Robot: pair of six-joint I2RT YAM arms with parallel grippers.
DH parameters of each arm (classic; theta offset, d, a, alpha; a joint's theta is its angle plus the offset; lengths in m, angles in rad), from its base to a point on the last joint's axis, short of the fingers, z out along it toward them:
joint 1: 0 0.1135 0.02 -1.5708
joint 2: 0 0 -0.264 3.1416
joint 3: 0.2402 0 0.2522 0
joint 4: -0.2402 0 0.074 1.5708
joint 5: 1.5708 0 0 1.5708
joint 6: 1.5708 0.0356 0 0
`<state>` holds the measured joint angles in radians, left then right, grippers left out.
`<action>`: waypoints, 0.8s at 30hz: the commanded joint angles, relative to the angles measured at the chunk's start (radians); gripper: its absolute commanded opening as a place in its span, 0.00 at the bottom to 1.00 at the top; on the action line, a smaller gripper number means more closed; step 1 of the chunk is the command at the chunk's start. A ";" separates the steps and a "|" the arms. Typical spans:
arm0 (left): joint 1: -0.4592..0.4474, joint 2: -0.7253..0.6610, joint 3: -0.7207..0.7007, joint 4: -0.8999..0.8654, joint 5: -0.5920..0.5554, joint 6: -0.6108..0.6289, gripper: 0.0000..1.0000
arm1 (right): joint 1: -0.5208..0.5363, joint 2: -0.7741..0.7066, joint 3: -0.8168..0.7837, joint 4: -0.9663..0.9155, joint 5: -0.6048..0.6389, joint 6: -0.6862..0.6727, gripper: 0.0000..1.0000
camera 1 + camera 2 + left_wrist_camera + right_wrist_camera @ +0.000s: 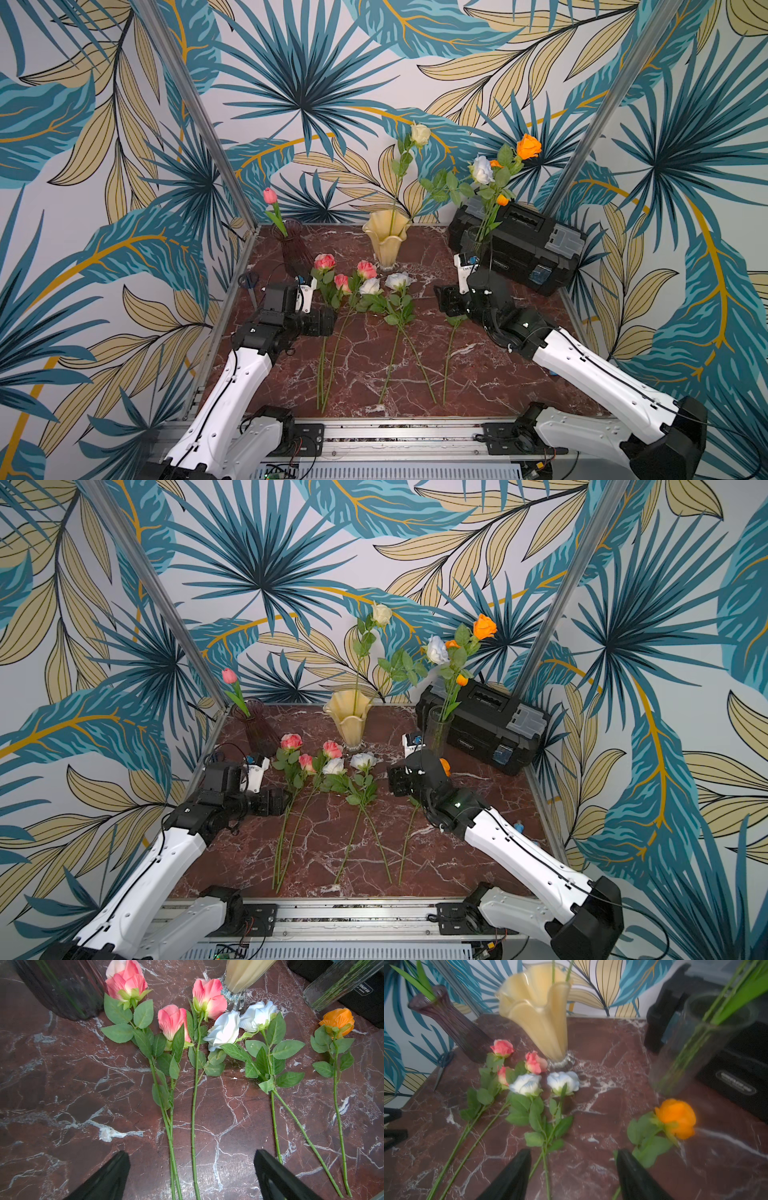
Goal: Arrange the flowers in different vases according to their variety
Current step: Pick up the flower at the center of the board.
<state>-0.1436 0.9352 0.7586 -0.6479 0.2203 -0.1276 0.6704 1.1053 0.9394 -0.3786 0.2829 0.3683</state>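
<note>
**Red marble desk, six roses lying loose**

In both top views the desk (pixel 478 374) sits inside leaf-papered walls (pixel 374 62). At the back a purple ribbed vase (pixel 296 251) holds a pink bud (pixel 270 195), the cream ruffled vase (pixel 386 241) a white rose (pixel 420 134), the clear cylinder (pixel 437 729) orange blooms (pixel 528 146), before a black toolbox (pixel 528 245). Left wrist: three pink roses (pixel 171 1022), two white roses (pixel 225 1029) and one orange rose (pixel 337 1020) lie side by side; the left claw (pixel 191 1152) is spread wide, empty. Right wrist: the right claw (pixel 573 1150) stands parted, gripping nothing.

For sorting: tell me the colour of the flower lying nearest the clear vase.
Orange rose; best in the left wrist view.
</note>
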 commanded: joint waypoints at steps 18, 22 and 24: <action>-0.008 0.014 0.048 -0.069 0.016 0.045 0.99 | 0.000 0.220 -0.119 -0.229 -0.219 0.368 0.65; -0.007 0.007 0.045 -0.068 0.017 0.045 0.99 | 0.000 0.268 -0.133 -0.217 -0.212 0.391 0.63; -0.007 0.006 0.045 -0.068 0.016 0.045 0.99 | 0.000 0.282 -0.141 -0.213 -0.198 0.398 0.63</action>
<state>-0.1455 0.9455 0.7734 -0.7151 0.2276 -0.0963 0.6693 1.3739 0.8192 -0.5785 0.0753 0.7288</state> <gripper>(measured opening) 0.986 0.628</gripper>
